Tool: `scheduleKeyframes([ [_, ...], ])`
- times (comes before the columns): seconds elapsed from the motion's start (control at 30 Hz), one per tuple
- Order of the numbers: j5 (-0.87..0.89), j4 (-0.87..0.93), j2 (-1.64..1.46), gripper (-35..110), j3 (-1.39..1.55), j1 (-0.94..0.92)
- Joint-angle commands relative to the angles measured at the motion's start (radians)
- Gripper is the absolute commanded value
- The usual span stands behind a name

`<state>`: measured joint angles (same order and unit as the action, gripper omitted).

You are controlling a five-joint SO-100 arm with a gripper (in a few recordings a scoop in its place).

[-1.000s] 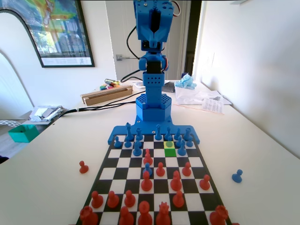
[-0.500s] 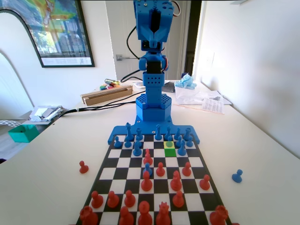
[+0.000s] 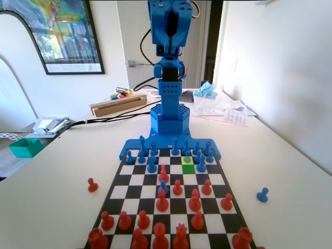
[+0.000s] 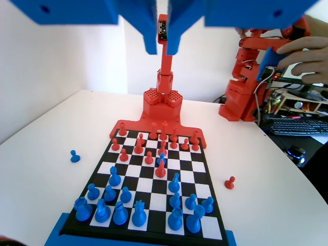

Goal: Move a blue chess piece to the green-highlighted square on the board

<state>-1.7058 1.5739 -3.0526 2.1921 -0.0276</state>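
On the board (image 3: 142, 180), a blue pawn (image 4: 125, 195) stood in my near rows in the wrist view, probably the one I had to lift, though I could not be sure. My gripper (image 4: 161, 36) hung high above, jaws a narrow gap apart and empty. I judged I should widen them, descend straight over the pawn's head, then carry it to the green square (image 3: 188, 168), bare just right of centre in the fixed view.

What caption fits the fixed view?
Blue arm's hand raised above the board, green-highlighted square empty.
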Motion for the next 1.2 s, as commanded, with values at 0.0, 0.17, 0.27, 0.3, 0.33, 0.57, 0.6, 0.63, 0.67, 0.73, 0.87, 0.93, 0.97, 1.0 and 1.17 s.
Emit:
scheduleKeyframes([
  [0.0, -0.015, -0.003, -0.003, 8, -0.008, 0.015],
  [0.17, -0.014, 0.0, -0.002, 2, -0.009, 0.02],
  [0.27, 0.002, 0.0, 0.008, 1, -0.015, 0.018],
  [0.3, 0.009, 0.002, 0.018, 1, -0.021, 0.018],
  [0.33, 0.015, 0.005, 0.037, 1, -0.034, 0.021],
  [0.57, 0.144, 0.054, 0.261, 1, -0.199, 0.025],
  [0.6, 0.166, 0.063, 0.298, 1, -0.222, 0.023],
  [0.63, 0.192, 0.067, 0.331, 1, -0.241, 0.023],
  [0.67, 0.216, 0.069, 0.365, 1, -0.253, 0.023],
  [0.73, 0.285, 0.058, 0.426, 1, -0.273, 0.017],
  [0.87, 0.489, 0.055, 0.538, 1, -0.301, 0.009],
  [0.93, 0.561, 0.051, 0.581, 1, -0.296, 0.011],
  [0.97, 0.604, 0.032, 0.603, 1, -0.287, 0.009],
  [1.0, 0.643, 0.014, 0.62, 1, -0.278, 0.005],
  [1.17, 0.796, -0.057, 0.715, 1, -0.224, -0.017],
])
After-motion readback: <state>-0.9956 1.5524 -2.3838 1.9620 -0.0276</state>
